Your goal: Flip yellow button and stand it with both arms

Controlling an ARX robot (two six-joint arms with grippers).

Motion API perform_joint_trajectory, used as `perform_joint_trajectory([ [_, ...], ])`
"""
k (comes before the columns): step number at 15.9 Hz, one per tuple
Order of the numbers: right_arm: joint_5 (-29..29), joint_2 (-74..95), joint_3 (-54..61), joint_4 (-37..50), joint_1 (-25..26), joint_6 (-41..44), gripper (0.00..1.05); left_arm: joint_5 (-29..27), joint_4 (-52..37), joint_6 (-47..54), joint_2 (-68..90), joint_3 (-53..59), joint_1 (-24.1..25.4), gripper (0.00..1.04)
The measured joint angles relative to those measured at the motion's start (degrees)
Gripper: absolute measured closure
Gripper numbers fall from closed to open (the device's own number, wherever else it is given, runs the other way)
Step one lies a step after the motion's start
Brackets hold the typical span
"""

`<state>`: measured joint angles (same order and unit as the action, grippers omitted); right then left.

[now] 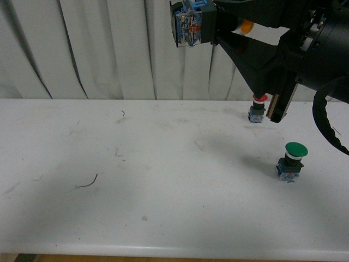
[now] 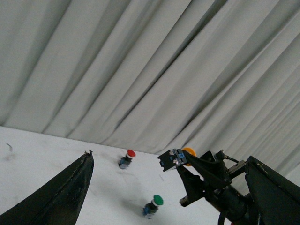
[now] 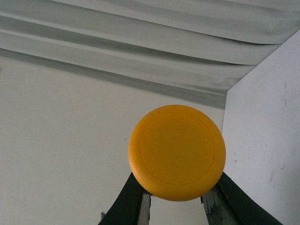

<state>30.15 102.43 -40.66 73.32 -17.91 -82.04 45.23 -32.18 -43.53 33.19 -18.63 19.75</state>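
Pinching yellow button point(image 1: 191, 24) at neck, right gripper point(image 1: 224, 25) is holding it sideways in air at 1 o'clock, high over table point(image 1: 163, 180). Left gripper point(image 2: 77, 185) is showing both fingers, spread wide.

Yellow button point(image 1: 191, 24) aloft, sideways, clamped by right gripper point(image 1: 222, 24)

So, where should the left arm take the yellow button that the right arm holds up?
I would grip the yellow button by its square base, across the flat sides, coming from the robot's left. The button lies sideways with the base sticking out free that way; the right gripper clamps the neck near the cap.
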Motion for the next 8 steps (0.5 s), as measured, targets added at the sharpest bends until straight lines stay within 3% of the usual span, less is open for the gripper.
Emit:
perform_joint_trajectory([
  [1,-0.22,0.00,0.00,0.07,-0.07,-0.13,0.79,-6.32,12.85,6.62,-5.90,-1.92,1.27,0.13],
  [2,-0.26,0.00,-0.09,0.15,-0.07,-0.42,0.79,-16.17,21.51,15.80,-9.90,-3.74,-2.78,0.24],
  [4,-0.35,0.59,-0.11,0.17,-0.09,-0.46,0.79,-30.69,30.05,33.24,-13.97,1.01,-7.30,0.47],
  [8,-0.39,0.61,-0.11,0.13,-0.15,-0.50,0.79,-37.38,28.63,41.53,-18.27,6.88,-12.17,0.87],
])
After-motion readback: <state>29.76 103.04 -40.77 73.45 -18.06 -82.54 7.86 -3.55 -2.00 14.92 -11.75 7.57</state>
